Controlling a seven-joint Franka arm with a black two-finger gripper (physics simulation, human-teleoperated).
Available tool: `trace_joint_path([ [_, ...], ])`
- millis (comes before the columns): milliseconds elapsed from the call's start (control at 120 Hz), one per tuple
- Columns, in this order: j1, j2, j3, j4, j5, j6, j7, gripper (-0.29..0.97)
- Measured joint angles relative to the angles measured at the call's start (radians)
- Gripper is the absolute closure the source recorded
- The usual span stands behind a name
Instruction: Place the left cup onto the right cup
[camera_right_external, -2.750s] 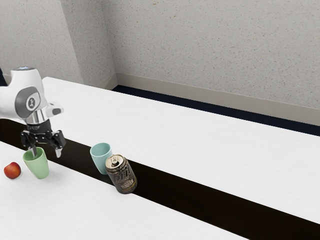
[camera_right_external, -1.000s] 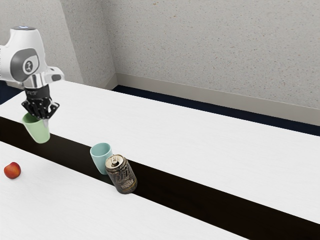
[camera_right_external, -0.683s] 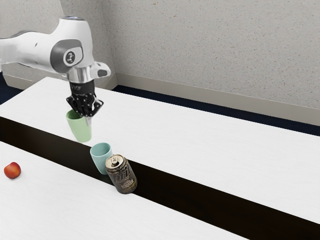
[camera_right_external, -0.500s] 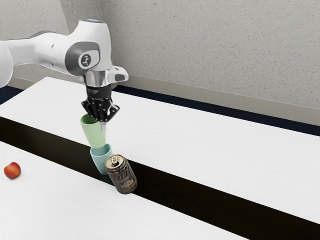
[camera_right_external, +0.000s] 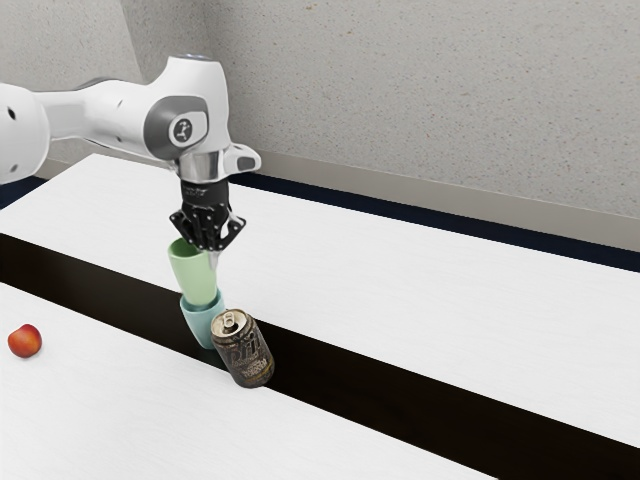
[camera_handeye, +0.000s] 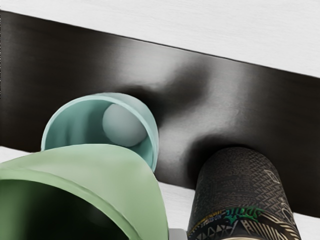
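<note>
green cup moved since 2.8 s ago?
Yes. The green cup, in the gripper, went from beside the apple toward the exterior view's right, and now hangs just over the teal cup.

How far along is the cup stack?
Done: the green cup is lifted off the table. In hand: the tool is shut on its rim, with its base at the mouth of the teal cup. Left: seat it and open the tool; in the wrist view the teal cup's inside is partly uncovered.

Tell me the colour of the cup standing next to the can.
Pale teal. The cup shows best in the wrist view, beside the can.
</note>
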Motion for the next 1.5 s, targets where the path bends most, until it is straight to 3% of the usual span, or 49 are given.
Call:
trace_joint_path([
  [1050,0.007,0.110,0.029,0.053,-0.002,0.050,0.010,0.78],
  [1275,0.003,0.091,0.030,0.046,-0.008,0.071,0.012,0.32],
  [1500,-0.026,-0.011,0.030,0.025,-0.002,0.063,0.017,0.11],
])
